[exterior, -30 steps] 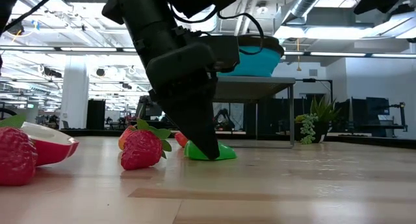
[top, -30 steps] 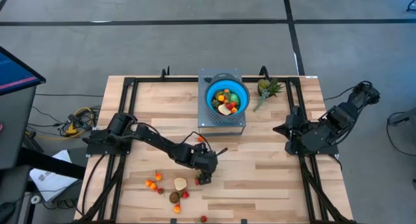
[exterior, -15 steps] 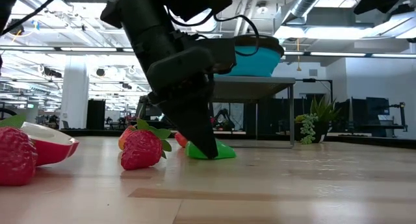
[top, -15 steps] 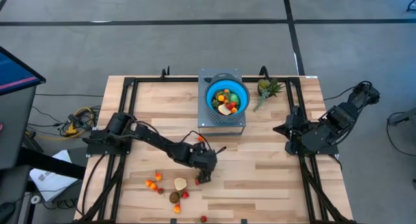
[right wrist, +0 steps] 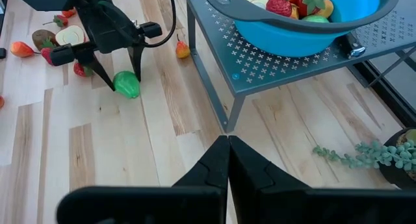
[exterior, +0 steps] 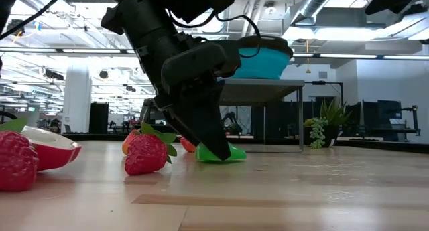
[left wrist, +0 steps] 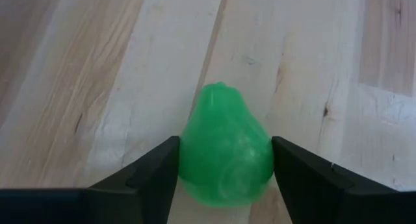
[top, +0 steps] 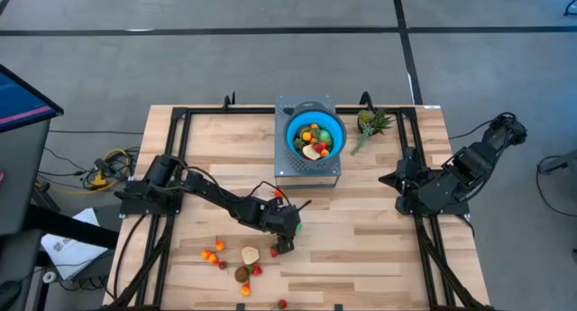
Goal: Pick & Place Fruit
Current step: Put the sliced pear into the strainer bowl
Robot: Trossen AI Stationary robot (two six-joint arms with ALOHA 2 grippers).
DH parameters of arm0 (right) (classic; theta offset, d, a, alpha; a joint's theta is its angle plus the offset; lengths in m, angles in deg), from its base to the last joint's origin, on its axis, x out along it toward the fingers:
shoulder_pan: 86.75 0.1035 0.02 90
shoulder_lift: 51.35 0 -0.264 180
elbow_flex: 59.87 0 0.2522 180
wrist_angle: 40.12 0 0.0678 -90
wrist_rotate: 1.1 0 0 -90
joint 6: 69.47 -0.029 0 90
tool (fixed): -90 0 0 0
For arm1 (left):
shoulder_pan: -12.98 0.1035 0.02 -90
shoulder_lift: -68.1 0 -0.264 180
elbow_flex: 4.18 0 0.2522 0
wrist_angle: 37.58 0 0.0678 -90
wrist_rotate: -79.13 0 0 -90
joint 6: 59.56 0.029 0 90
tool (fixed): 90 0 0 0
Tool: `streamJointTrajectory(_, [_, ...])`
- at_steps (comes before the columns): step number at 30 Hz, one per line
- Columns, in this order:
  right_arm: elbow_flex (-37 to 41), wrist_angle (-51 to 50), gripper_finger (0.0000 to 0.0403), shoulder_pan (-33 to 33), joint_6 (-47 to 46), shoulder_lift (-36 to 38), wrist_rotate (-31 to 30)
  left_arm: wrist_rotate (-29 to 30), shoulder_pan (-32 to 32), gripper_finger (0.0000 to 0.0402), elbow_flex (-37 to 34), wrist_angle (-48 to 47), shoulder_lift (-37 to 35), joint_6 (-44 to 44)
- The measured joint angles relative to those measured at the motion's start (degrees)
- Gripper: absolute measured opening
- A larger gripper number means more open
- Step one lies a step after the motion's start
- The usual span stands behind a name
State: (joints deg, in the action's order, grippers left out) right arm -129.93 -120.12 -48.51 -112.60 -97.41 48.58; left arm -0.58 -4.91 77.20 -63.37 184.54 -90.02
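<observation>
A green toy pear [left wrist: 224, 146] lies on its side on the wooden table, between the fingers of my left gripper [left wrist: 225, 175], which is shut on it. The same pear [right wrist: 127, 84] also shows in the right wrist view and the low view [exterior: 224, 153]. In the high view my left gripper [top: 287, 242] stands at the table's middle near part. My right gripper [right wrist: 227, 149] is shut on nothing and waits raised at the table's right edge [top: 397, 178]. The blue bowl [top: 335, 131] holds several fruits. My left gripper pinches the pear's wide lower body [left wrist: 188, 156] between its two fingers, one on each flank. The fingers [exterior: 208, 134] slant down from above and from the table's left. The pear rests on the table with its narrow top pointing away from the gripper.
The bowl sits on a grey perforated stand [top: 306, 173] at the far middle. A leafy pineapple-like piece [top: 371, 123] stands to its right. Several loose fruits [top: 239, 261] lie near the front left, with a strawberry [exterior: 146, 152] and an apple slice [exterior: 50, 147] close to the low camera.
My left gripper has rolled a little about its own pointing line, low over the pear. The pear has shifted slightly along the table toward the right edge and still lies on the wood.
</observation>
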Motion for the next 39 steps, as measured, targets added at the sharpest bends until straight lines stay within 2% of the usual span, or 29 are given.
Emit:
streamJointTrajectory(7, [0.0, 0.02, 0.0, 0.0, 0.0, 0.0, 0.0, 0.02, 0.0, 0.0214, -0.02, 0.23, 0.02, 0.02])
streamJointTrajectory(20, [0.0, 0.63, 0.0, 0.0, 0.02, -0.17, -0.02, 3.11, -0.13, 0.0218, -0.09, 0.9, 0.11, 1.07])
streamJointTrajectory(32, [0.0, 3.49, 0.0, 0.0, 0.04, -0.17, 0.0, 3.49, -0.17, 0.0218, -0.13, 1.95, 0.13, 0.99])
streamJointTrajectory(39, [0.0, 4.59, 0.0, 0.0, 0.07, -0.17, 0.0, 4.39, -0.2, 0.0218, -0.11, 2.49, 0.13, -3.19])
